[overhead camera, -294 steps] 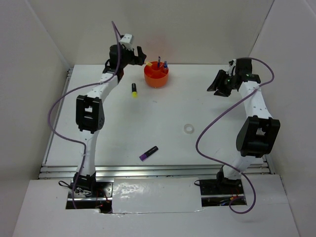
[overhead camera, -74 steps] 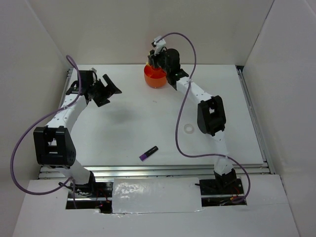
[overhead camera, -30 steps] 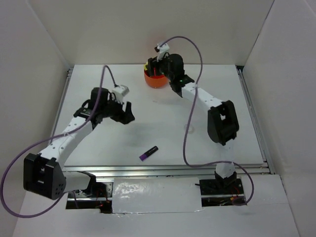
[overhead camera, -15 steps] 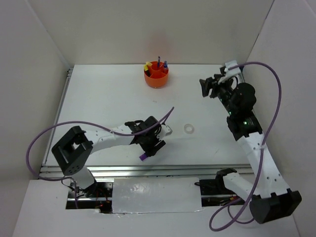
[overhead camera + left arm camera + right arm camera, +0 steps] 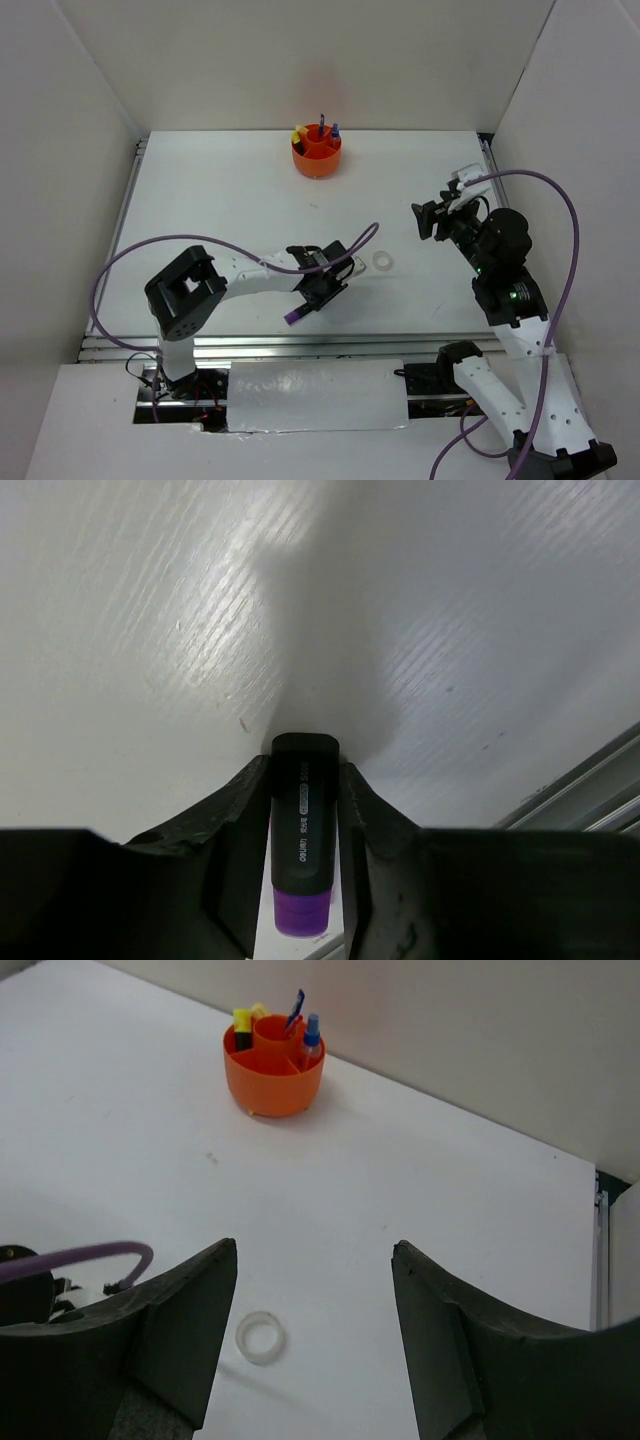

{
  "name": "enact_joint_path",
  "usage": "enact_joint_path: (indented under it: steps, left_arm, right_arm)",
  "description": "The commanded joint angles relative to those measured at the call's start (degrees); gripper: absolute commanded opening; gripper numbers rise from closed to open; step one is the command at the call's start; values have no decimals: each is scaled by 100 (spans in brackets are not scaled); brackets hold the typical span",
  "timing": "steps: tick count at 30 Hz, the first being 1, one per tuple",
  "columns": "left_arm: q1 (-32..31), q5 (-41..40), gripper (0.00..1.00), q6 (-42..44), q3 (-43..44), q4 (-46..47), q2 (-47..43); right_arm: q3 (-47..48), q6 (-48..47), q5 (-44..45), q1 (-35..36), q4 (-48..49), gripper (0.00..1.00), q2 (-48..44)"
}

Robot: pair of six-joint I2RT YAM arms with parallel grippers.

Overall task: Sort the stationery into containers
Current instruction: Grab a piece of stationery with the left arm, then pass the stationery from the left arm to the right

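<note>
A purple highlighter (image 5: 303, 830) with a black cap lies on the white table, and my left gripper (image 5: 305, 765) is shut on that cap. Seen from the top, only its purple end (image 5: 295, 317) sticks out below the left gripper (image 5: 316, 298). The clear tape ring (image 5: 382, 262) lies on the table just right of it. My right gripper (image 5: 428, 220) hangs open and empty above the table's right side; in the right wrist view the ring (image 5: 260, 1338) shows by its left finger. The orange organiser (image 5: 316, 165) stands at the back.
The organiser (image 5: 272, 1090) holds a yellow highlighter (image 5: 242, 1022), a blue pen (image 5: 297, 1005) and a blue-capped bottle (image 5: 312, 1035). The left arm's purple cable (image 5: 230, 245) arcs over the table. A metal rail (image 5: 300, 345) runs along the near edge. White walls stand on three sides.
The left jaws have closed onto the purple highlighter's cap after the arm reached down to it. The right arm has drawn back from the organiser to the right side.
</note>
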Motion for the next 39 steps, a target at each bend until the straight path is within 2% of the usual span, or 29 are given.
enact_joint_path:
  steps: [1,5,6,8,9,10,11,12,13,16,21,23,24,26,27,28,29,31,33,35,39]
  left_arm:
    - [68,-274,35,-122,72,-235,461]
    - [551,217,17,-183,256,-376,497]
    - [735,540,7,-201,309,-411,453]
    - [1455,1059,0,-332,511,-464,348]
    - [1788,1436,0,-420,581,-429,173]
    - [2444,2371,0,-656,704,-298,58]
    - [2746,2902,0,-815,775,-210,-30]
    - [3036,2908,0,-1034,775,-122,-179]
    - [3500,4248,0,-1636,923,18,-267]
    - [3943,5172,0,-2780,1030,625,-409]
    - [3927,4929,0,-3224,1549,-183,-268]
    - [3997,5156,0,-3732,1059,132,-417]
    - [4058,5323,0,-4256,613,621,-574]
    - [4085,5988,0,-4900,136,1273,-655]
    - [4085,6141,0,-5355,-180,1729,-664]
    - [4094,6212,0,-5464,-287,1820,-672]
    - [4085,6099,0,-5413,-297,1778,-733]
    - [4085,5809,0,-4712,-61,1050,-760]
    - [4041,5677,0,-4412,98,768,-743]
    - [4015,5720,0,-4585,29,792,-725]
    - [3919,5651,0,-4614,63,863,-716]
  right_arm:
    - [-133,-423,-109,49,-190,70,-125]
    - [-107,-827,-381,84,-348,71,-195]
    - [-81,-907,-443,93,-374,71,-178]
    - [-55,-1109,-619,171,-392,71,-116]
    - [-46,-1205,-706,207,-409,71,-99]
    - [-37,-1389,-873,259,-401,71,-64]
    - [-54,-1530,-987,408,-401,71,24]
    - [-46,-1758,-1145,505,-427,71,86]
    - [-37,-2325,-1338,628,-558,71,164]
    - [-46,-3040,-1279,1295,-489,72,533]
    - [235,-4833,-1217,2481,-664,72,1482]
    - [244,-5247,-1130,2974,-586,72,1911]
    - [218,-5484,-1112,3176,-342,72,2045]
    - [166,-5652,-1225,3327,-59,71,2379]
    - [122,-5967,-1339,3379,151,71,2467]
    - [113,-6144,-1384,3476,231,71,2642]
    - [174,-6311,-1436,3511,241,71,2739]
    - [393,-6786,-1708,3564,-144,71,3020]
    - [761,-7067,-1858,3635,-809,70,3214]
    - [964,-7393,-2043,3722,-1251,70,3443]
    - [1053,-7859,-2210,3819,-1377,70,3777]
